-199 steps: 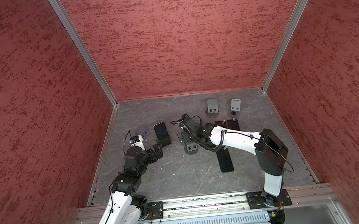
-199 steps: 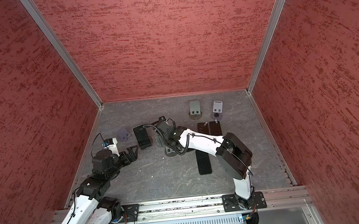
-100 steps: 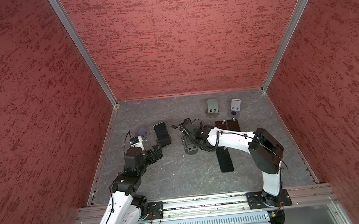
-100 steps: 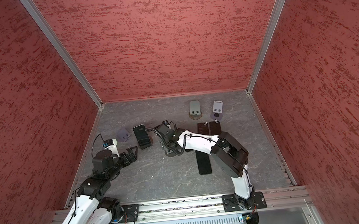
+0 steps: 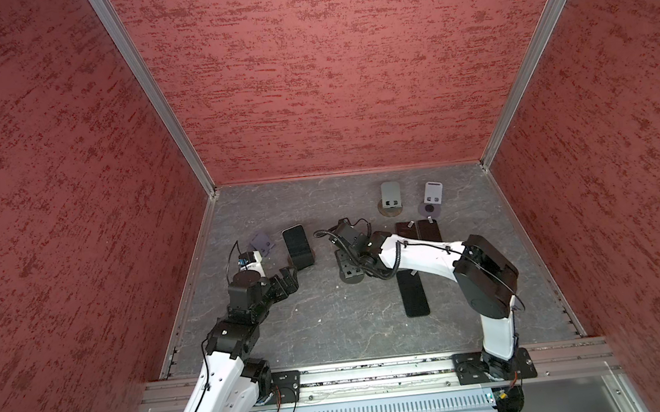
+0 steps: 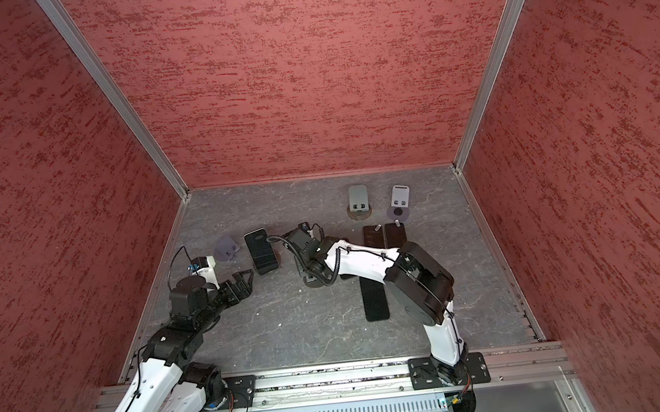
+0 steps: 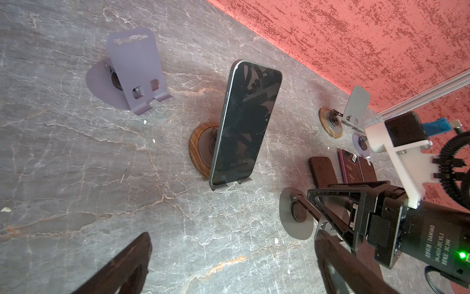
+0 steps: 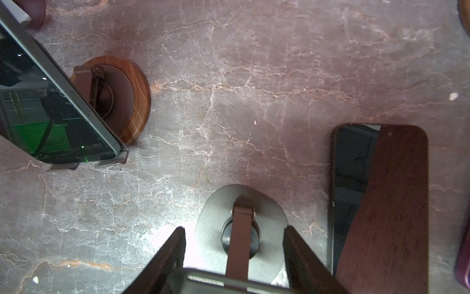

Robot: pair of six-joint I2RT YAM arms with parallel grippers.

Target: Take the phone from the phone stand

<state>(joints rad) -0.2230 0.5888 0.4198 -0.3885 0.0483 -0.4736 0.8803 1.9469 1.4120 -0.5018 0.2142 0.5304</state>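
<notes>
Grey marbled tabletop (image 5: 325, 333), red walls (image 5: 326, 69) on three sides. Your right arm (image 5: 421, 254) lies low across the middle; your left arm (image 5: 221, 377) comes in from the near left corner. The upright phone (image 5: 298, 246) has a dark screen and leans on the wood-based stand (image 7: 201, 150) left of centre, with its bottom edge seated in the lip. A black phone (image 5: 413, 298) lies flat beside the right arm. Two dark phones (image 5: 429, 230) lie side by side further back. Right gripper (image 8: 234, 236): its fingers (image 8: 173, 257) are closed in on the two side edges of the dark grey stand (image 8: 213, 208), pinching its back plate. Left gripper (image 5: 290, 276): its fingers (image 7: 122, 269) are spread wide, well above the tabletop. They sit just in front of the upright phone and apart from it. A purple stand (image 5: 263, 243) sits just left of that phone. A grey stand (image 5: 391, 196) and a pale stand (image 5: 432, 194) stand at the back right.
</notes>
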